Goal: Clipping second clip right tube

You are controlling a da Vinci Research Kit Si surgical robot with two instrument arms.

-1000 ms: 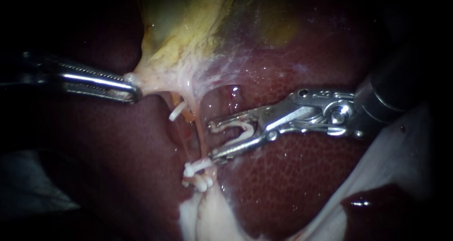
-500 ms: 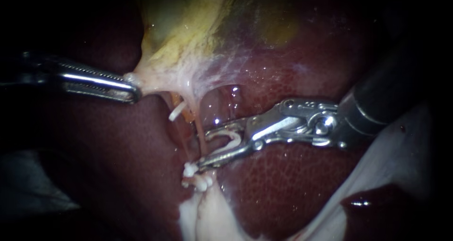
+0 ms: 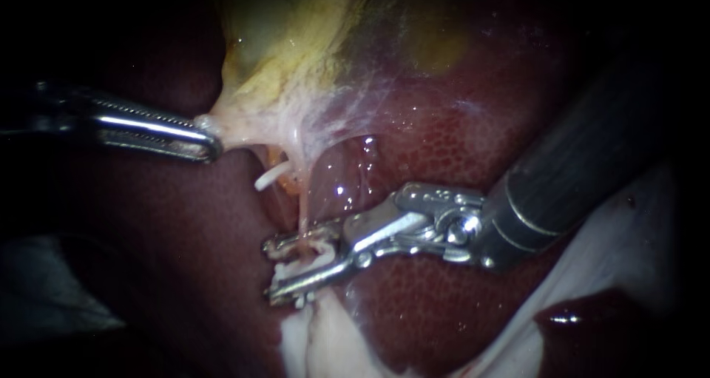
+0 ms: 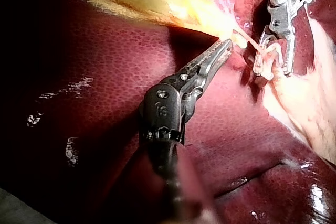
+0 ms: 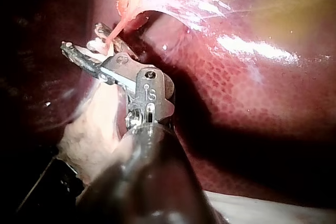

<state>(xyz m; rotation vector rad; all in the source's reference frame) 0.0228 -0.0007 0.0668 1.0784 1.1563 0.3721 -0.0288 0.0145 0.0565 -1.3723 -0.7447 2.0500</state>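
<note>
— Right tube (image 3: 302,204), that thin pinkish strand: where was it, and how far had the clipping got?

— Taking it from the left: my left instrument (image 3: 208,140), with slim steel jaws, was clamped on the pale, stringy edge of the yellowish gallbladder (image 3: 296,52), holding it taut. From that stretched tissue the right tube ran almost straight down the endoscope view. It crossed the dark red, mottled liver (image 3: 444,304) and ended in pale tissue at the bottom.

— And the clip?

— Not yet closed, as I judged it. My right instrument (image 3: 272,271), a dark shaft ending in hinged metal jaws, had its jaws standing apart. They gripped only the curved white clip (image 3: 319,251) seated between them. The tube passed through that gap, so the clip straddled it low down.

— Anything already on?

— Some white bits (image 3: 298,301) showed just under the lower jaw, partly hidden. I took them for a clip in place, but could not be sure.

— Which way did the new one point?

— Its open mouth faced the view's left, past the tube. Its long axis lay along the jaws, near level and dipping slightly leftward, so roughly square across the tube. Squeezing shut and letting go were left.
</note>
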